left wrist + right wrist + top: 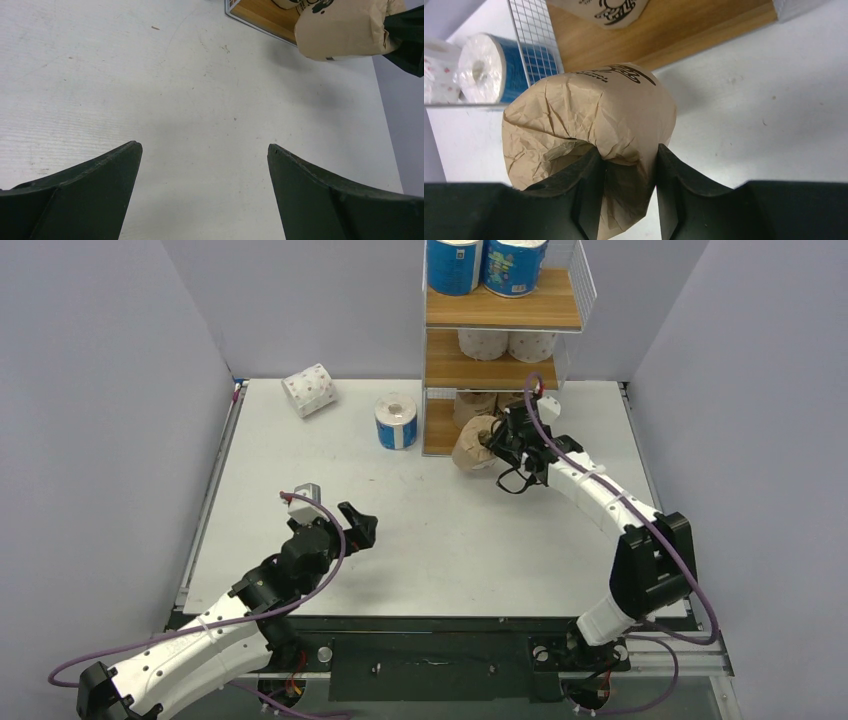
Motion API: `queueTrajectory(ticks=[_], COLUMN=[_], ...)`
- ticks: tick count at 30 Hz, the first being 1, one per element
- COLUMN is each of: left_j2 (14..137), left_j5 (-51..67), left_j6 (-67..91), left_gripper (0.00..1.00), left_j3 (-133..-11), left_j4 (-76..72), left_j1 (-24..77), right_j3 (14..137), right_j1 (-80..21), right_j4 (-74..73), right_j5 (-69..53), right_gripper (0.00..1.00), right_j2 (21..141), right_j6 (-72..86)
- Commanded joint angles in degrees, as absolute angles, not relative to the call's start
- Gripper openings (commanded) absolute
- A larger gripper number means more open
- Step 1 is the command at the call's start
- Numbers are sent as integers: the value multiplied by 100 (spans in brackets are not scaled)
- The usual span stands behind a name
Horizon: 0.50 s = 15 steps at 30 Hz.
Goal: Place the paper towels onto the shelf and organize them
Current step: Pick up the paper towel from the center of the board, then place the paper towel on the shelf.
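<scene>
Now my right pincer (pixel 626 152) pinches the brown roll (pixel 589 105) by its end, so I can slide it onto the shelf (pixel 684 30) just ahead. My left pincer (pixel 205 147) hangs wide over the bench (pixel 125 75).

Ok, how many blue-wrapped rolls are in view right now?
3. One blue roll and a second blue roll sit side by side on top of the shelf; a third blue roll is on the table beside it. Lower down the shelf is partly hidden, so more are possible.
</scene>
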<state>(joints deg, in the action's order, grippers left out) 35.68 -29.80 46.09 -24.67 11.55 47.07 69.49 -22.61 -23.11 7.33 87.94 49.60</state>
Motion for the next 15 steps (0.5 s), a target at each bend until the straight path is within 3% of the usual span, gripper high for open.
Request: queueTrajectory(ticks=[1,15], left_j2=[3456,3457], left_j5=[-3079,-3035], left_j6=[4648,4991], left_gripper=[96,96], left_j3=[-2565,-2479], left_j4=[1252,1257], left_j1=[4676,4678], right_j3=[7422,8055], right_j1=[-2186,-2278], right_j4=[-1487,-924], right_j5=[965,1277], right_gripper=[33,32], right_j2=[9258,10248], right_j6=[5554,5979])
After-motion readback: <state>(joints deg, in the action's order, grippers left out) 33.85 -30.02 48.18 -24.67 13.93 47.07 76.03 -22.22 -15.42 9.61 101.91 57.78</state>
